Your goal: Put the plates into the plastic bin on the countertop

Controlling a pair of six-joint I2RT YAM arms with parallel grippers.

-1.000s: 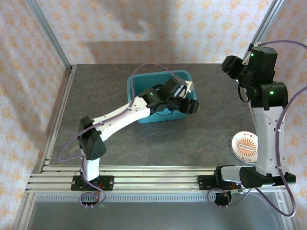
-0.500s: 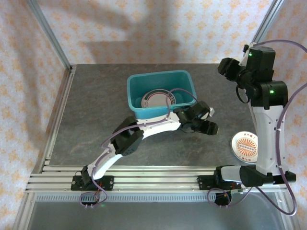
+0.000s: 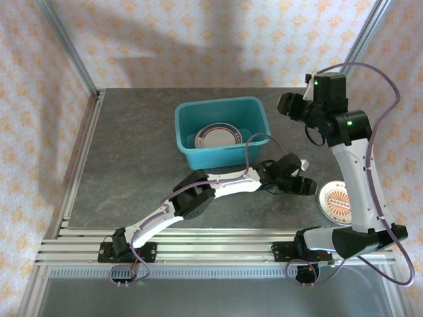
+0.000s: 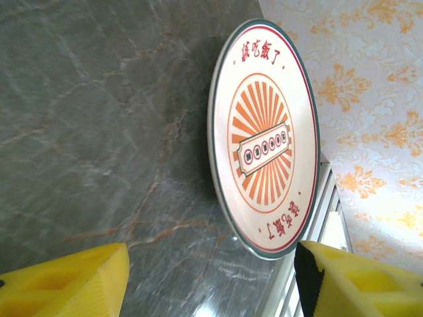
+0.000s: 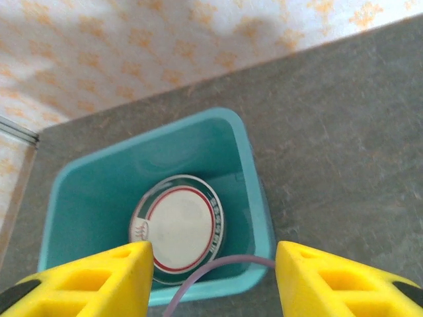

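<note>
At the near edge, aluminium rails (image 3: 218, 244) bearing both arm bases.

Just beyond, at the near right of the dark grey speckled stone-look countertop (image 3: 132, 165), one small round plate with an orange sunburst face (image 3: 338, 203), lying flat close to the right rail. From the left wrist, that sunburst plate (image 4: 264, 139) pale-faced, thin dark rim, red characters at two opposite edges, a banner across the middle.

Left gripper (image 3: 307, 187) low over the stone, just left of the sunburst plate and apart from it, its arm stretched across from the near left. Yellow foam fingertips (image 4: 66, 284) spread wide, only bare countertop between them; nothing held.

Farther, mid-table: the teal-blue rectangular plastic bin (image 3: 205, 158), upright, rounded corners, rolled rim. On its bottom, a round plate with a white centre, red ring and dark green rim (image 3: 218, 137); whether others lie beneath, hard to tell.

Right gripper (image 3: 285, 104) raised high, to the right of the bin's far right corner, pointed towards it. From the right wrist, yellow fingertips (image 5: 79, 277) parted, empty, with the bin (image 5: 251, 172) and its red-ringed plate (image 5: 177, 228) below. A purple cable (image 5: 225, 259) arching over the bin's near wall.

Farthest, orange-patterned wallpaper (image 3: 218, 39).
</note>
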